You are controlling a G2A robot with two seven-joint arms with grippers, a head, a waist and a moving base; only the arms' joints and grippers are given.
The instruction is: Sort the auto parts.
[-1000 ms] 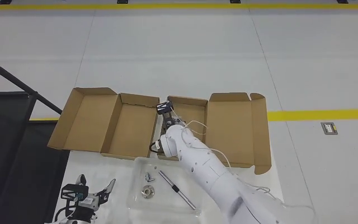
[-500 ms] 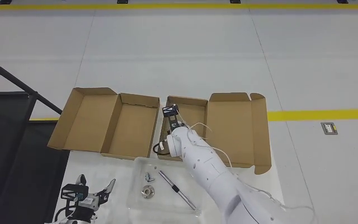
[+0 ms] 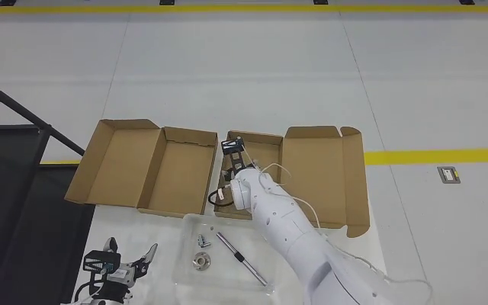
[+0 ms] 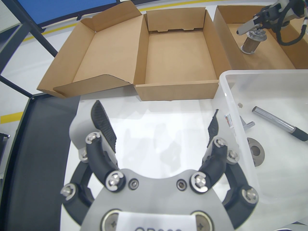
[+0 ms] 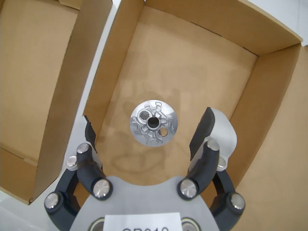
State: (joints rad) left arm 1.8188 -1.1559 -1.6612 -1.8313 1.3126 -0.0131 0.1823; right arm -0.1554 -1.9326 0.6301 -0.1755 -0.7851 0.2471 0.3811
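While the left gripper [image 4: 156,111] is being held high over the white tabletop [image 4: 168,133], its black pads spread wide with nothing between them, the clear plastic bin [image 4: 223,78] just beside it is holding a long steel rod with a black tip [image 4: 276,122], a flat flanged metal ring [image 4: 256,151] and a small bolt [image 4: 247,125].

Beyond the bin, two open brown cardboard boxes are lying side by side. In the right-hand box [image 5: 192,73], the silver cylindrical metal part with a machined, holed top face [image 5: 154,126] is standing upright on the floor. The right gripper [image 5: 147,121] is being held directly above it, fingers parted and clear of its rim.

Release is being judged as the step in hand. The withdrawal is best being made straight upward with the fingers wide, so that no pad is clipping the rim and toppling the tall part.
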